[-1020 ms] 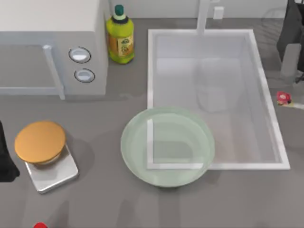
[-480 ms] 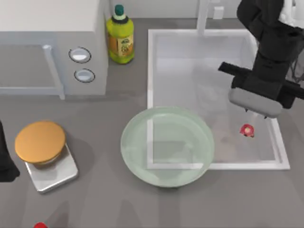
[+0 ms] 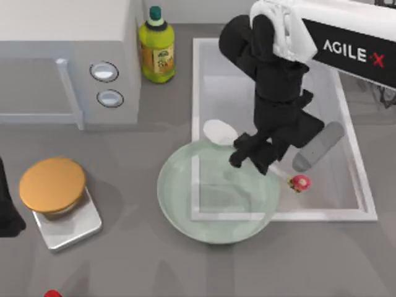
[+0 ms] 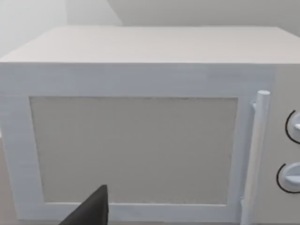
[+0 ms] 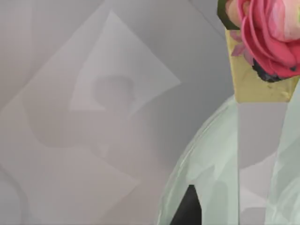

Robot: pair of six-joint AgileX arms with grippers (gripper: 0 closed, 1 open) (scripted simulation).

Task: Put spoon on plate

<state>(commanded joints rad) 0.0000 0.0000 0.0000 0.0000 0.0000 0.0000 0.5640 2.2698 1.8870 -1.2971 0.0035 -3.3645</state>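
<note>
The pale green plate (image 3: 213,213) lies at the table's middle, overlapping the sink's front left corner. My right gripper (image 3: 252,156) hangs over the plate's far right rim, shut on the spoon's thin handle. The spoon's white oval bowl (image 3: 219,131) sticks out over the sink just beyond the plate. Its red knob (image 3: 300,182) sticks out on the other side, over the sink floor to the plate's right. In the right wrist view the pinkish knob (image 5: 267,37) sits close above the plate's rim (image 5: 206,159). My left arm (image 3: 6,207) is parked at the table's left edge.
A white microwave (image 3: 68,62) fills the back left, with a yellow oil bottle (image 3: 156,49) beside it. The white sink (image 3: 346,136) takes the back right. An orange disc on a steel base (image 3: 55,192) stands front left. A small red object (image 3: 52,294) lies at the front edge.
My right arm has swung left from the sink's right side to the plate's far rim, carrying the spoon. The spoon's bowl now shows beyond the plate.
</note>
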